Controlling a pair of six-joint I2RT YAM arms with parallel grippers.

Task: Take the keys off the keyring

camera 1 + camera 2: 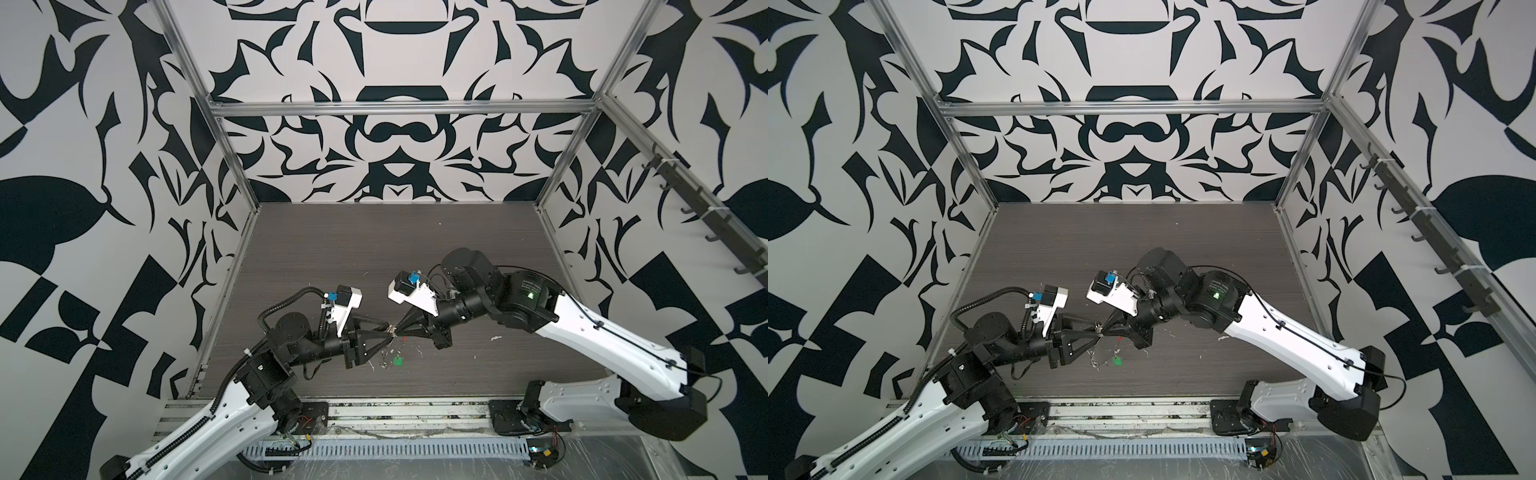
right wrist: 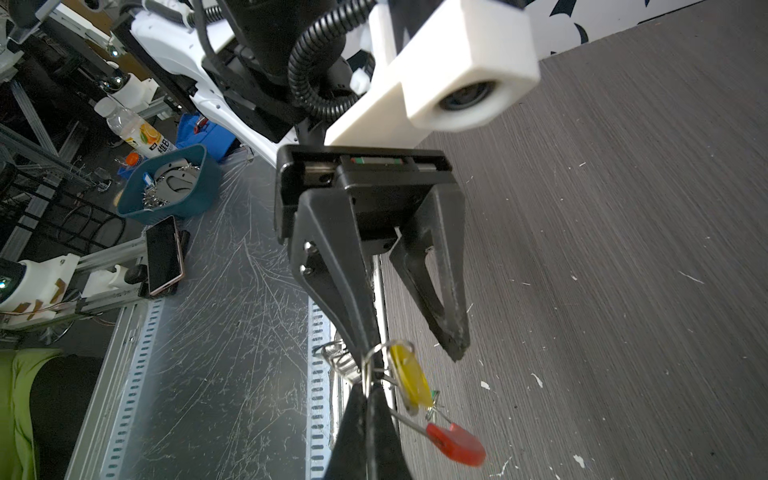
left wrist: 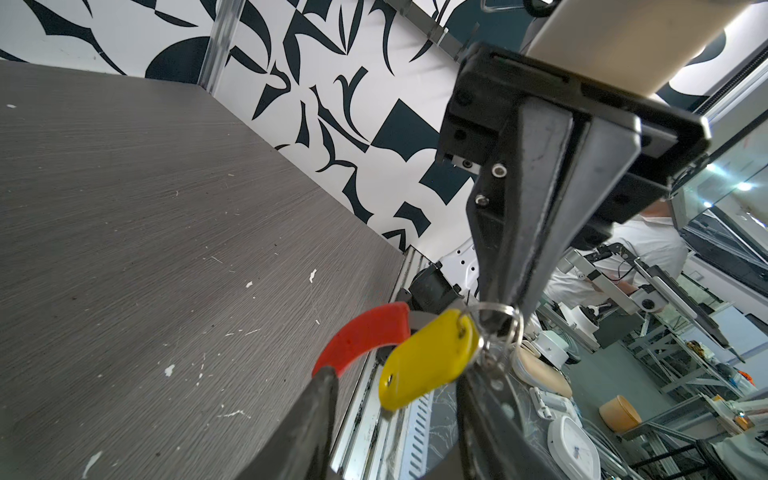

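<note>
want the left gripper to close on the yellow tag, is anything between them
Nothing visible does. The yellow tag hangs in the open gap between the fingers of the left gripper, under the silver ring that the right gripper pinches. The red sleeve sits by one finger, not in between.

From above, the bunch point(image 1: 390, 331) where the left gripper point(image 1: 389, 333) met the right gripper point(image 1: 395, 330) was too small for me to sort ring from tag. Up close, the right gripper's closed tips covered whichever ring they pinched, the keyring point(image 2: 455, 442) lost its wire behind them, but the yellow tag point(image 2: 409, 380) showed its broad face.
</note>
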